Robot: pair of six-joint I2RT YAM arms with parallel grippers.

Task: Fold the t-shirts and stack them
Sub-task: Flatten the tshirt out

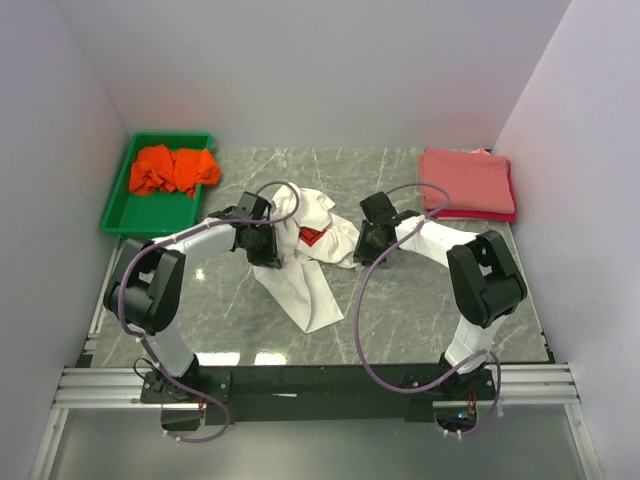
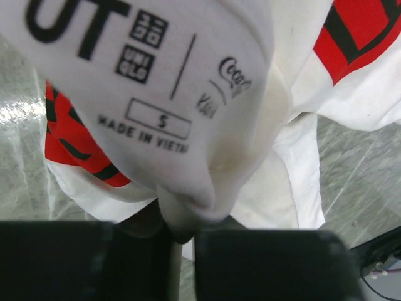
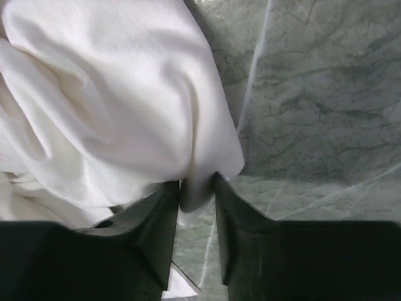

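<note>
A white t-shirt [image 1: 305, 290] with a red chest print lies crumpled mid-table between both arms. My left gripper [image 1: 263, 243] sits at its left side. In the left wrist view the left gripper [image 2: 182, 231] is shut on a bunch of the white t-shirt [image 2: 188, 94] next to the printed neck label. My right gripper [image 1: 369, 242] is at the shirt's right edge. In the right wrist view the right gripper [image 3: 197, 200] pinches a fold of the white t-shirt [image 3: 113, 106] at its tips. An orange t-shirt [image 1: 175, 168] lies bunched in the tray.
A green plastic tray [image 1: 118, 210] stands at the back left. At the back right a folded salmon-pink t-shirt [image 1: 465, 180] rests on a red one [image 1: 485, 214]. The marble tabletop [image 1: 420, 290] is walled in on three sides.
</note>
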